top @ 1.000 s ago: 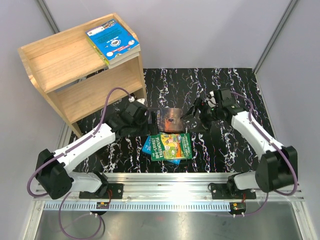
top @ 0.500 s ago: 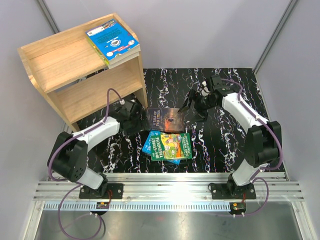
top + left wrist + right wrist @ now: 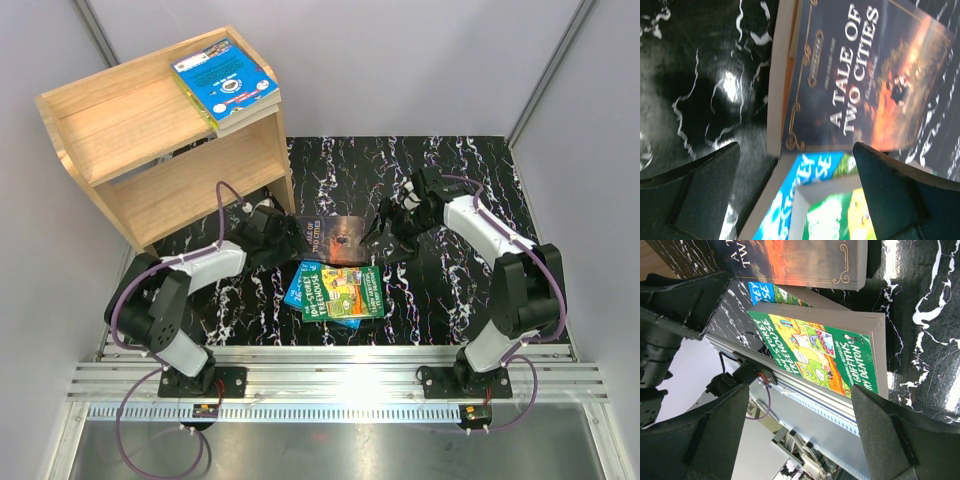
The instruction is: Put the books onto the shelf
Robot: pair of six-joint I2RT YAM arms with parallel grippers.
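"Tool status, both arms?"

"Left tool point(image 3: 795, 150) stands fully spread and holds nothing. Right tool point(image 3: 800, 387) is also spread and empty, its jaws a shade narrower than a second ago."

"Where are the books?"

"The brown book point(image 3: 335, 238), 'A Tale of Two Cities', lies flat at mid-desk. At its six o'clock the green Treehouse book point(image 3: 348, 292) sits on top of a blue book point(image 3: 298, 287). The blue book touches the brown one. One shelved book point(image 3: 225, 82) with a blue cover lies on the top board of the shelf point(image 3: 150, 130), which stands at the desk's ten o'clock."

"What has changed?"

"Both arms have closed in within the last second. The left tool had drawn back and has now come to the brown book's nine o'clock edge, with the spine corner showing between its jaws. The right tool has dropped back to the three o'clock side."

"Meaning for the task?"

"In my judgement a pick of the brown book is being set up, but there is no grip yet. Three books remain on the desk point(image 3: 450, 290), so the task is well short of done."
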